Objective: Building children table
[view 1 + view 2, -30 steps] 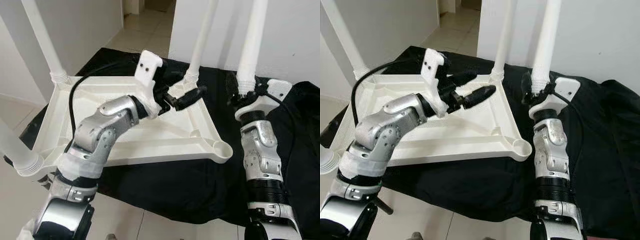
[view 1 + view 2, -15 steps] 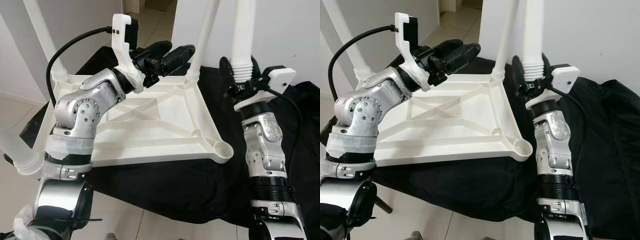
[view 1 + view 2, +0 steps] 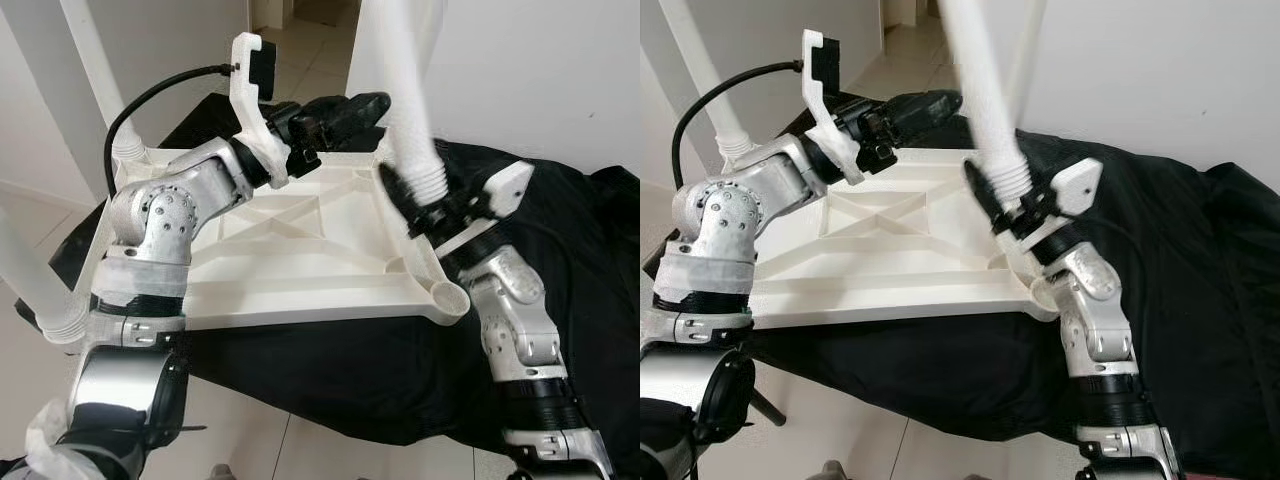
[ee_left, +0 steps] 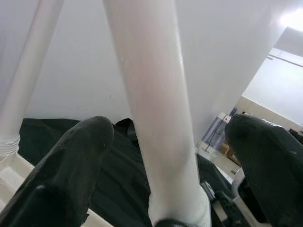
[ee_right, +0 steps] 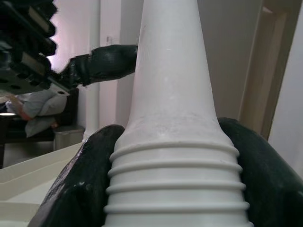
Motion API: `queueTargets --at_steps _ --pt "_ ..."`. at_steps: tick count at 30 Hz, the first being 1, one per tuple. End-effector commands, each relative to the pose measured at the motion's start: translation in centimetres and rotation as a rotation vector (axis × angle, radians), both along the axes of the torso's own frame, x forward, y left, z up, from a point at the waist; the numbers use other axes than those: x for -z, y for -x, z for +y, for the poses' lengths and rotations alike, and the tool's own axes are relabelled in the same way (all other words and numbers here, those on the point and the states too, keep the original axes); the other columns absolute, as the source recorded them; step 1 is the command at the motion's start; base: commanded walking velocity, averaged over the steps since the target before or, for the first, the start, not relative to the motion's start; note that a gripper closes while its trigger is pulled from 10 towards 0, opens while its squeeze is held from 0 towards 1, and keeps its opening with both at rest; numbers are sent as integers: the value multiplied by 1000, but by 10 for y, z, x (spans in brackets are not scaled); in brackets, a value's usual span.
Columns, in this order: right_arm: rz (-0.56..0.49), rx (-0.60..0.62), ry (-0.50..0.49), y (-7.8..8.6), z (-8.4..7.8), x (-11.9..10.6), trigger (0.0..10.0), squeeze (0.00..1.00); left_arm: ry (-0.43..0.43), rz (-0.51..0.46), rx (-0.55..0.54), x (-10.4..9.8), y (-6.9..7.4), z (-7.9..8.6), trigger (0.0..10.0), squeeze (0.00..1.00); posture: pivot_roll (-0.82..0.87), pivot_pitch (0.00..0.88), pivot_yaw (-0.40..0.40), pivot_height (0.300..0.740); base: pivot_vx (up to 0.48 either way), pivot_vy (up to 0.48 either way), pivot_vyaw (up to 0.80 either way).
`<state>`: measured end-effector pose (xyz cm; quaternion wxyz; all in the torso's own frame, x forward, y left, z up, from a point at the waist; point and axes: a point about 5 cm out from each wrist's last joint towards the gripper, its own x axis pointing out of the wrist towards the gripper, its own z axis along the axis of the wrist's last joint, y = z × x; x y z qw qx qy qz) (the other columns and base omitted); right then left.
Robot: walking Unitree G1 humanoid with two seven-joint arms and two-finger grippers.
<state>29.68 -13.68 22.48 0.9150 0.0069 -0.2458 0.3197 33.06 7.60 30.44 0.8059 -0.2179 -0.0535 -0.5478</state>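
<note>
From the head cameras I saw the white table top (image 3: 300,260) lying upside down on a black cloth (image 3: 560,300), with legs standing up at its far left corner (image 3: 95,75) and its near left corner (image 3: 35,285). My right gripper (image 3: 1005,205) was clamped on a loose leg (image 3: 980,90) at its ribbed end, holding it tilted well above the right side of the top. My left gripper (image 3: 350,108) hung over the far edge of the top, its fingers spread and pointing at that leg.

In the left wrist view, the two black fingers (image 4: 71,165) stood apart on either side of the held leg (image 4: 156,109), not touching it as far as I could judge through the blur.

In the right wrist view, both fingers (image 5: 80,189) pressed against the leg's threaded base (image 5: 175,175), and the left gripper's fingertip (image 5: 106,64) reached in beside the shaft.
</note>
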Motion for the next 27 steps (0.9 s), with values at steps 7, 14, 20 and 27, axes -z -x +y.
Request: queueTargets --at_steps 7,14,20,27 --pt "31 -127 45 12 7 5 10000 0 12 -47 153 -5 0 -3 10000 0 -15 0 -75 740 0 0 0" --pt "91 -206 62 22 7 15 10000 0 41 -31 155 -13 -6 -2 10000 0 -27 0 -64 740 0 0 0" --pt "117 -217 82 29 8 23 10000 0 79 -8 134 -21 -13 4 10000 0 -33 0 -56 740 0 0 0" --pt "144 -220 105 33 7 30 10000 0 111 4 112 -26 -17 8 10000 0 -37 0 -57 740 0 0 0"
